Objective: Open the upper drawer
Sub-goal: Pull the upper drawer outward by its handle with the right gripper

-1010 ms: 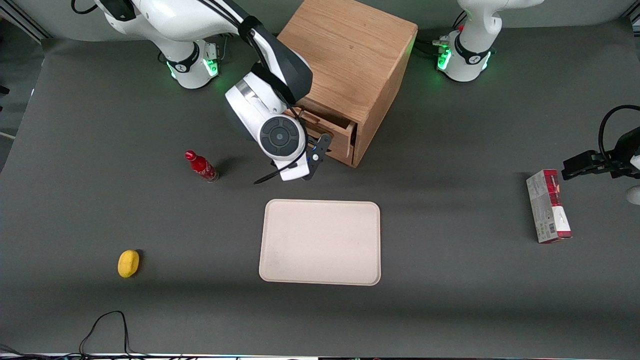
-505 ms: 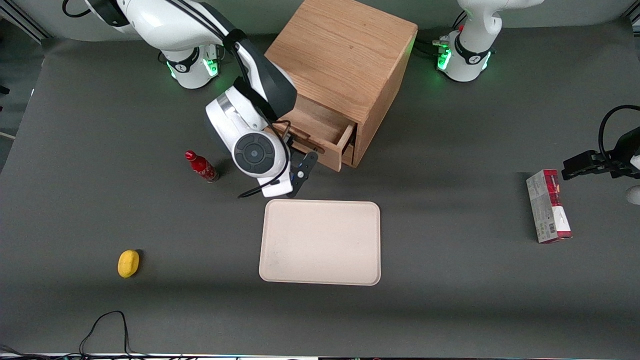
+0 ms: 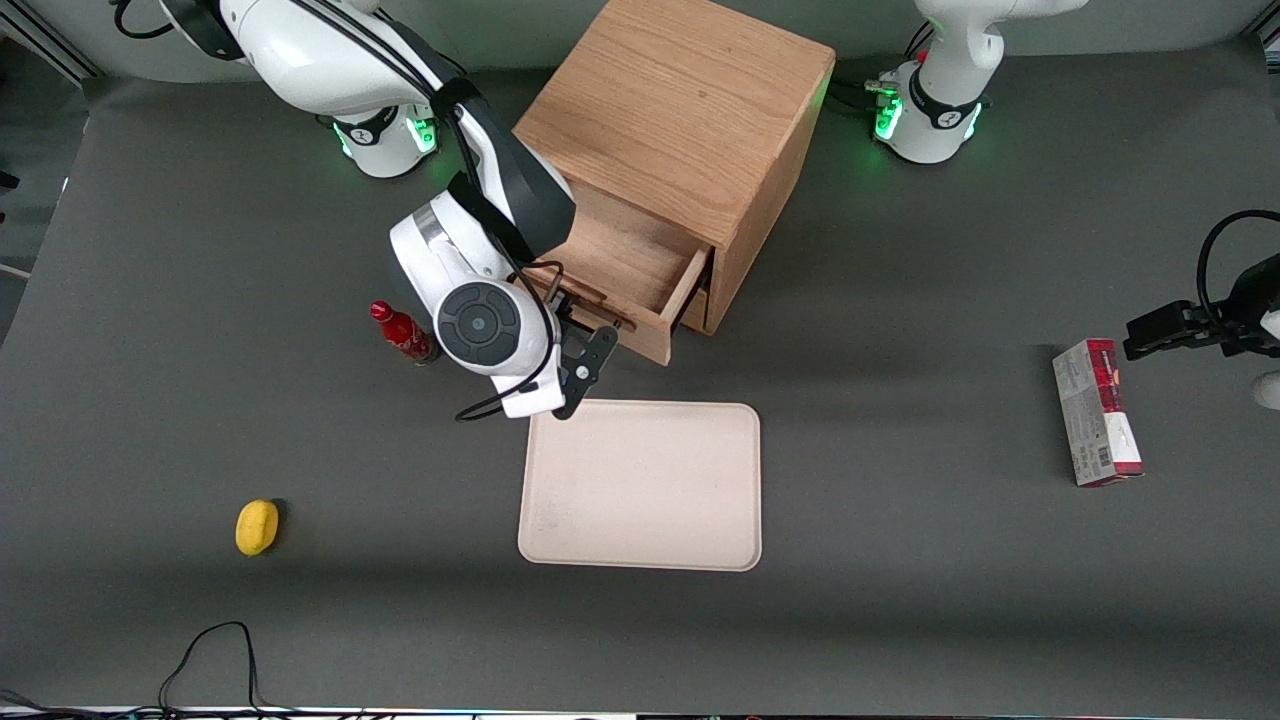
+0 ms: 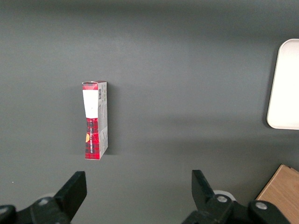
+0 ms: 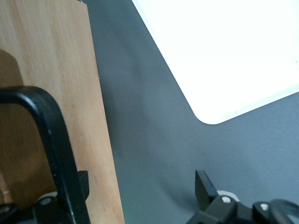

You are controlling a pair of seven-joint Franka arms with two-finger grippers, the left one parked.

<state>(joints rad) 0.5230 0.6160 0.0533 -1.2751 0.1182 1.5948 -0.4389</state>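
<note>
Upper drawer [image 3: 625,268] pulled well out of the oak cabinet [image 3: 680,130], tray bare inside (only light wood showing). Front panel facing the beige tray [image 3: 640,485] and angled toward the working arm's end of the table; long axis along that panel. Black bar handle [image 5: 51,140] crossing the drawer front. Gripper [image 3: 572,345] at the drawer front, fingers spread, one finger [image 5: 204,186] over the mat, handle beside the other.
</note>
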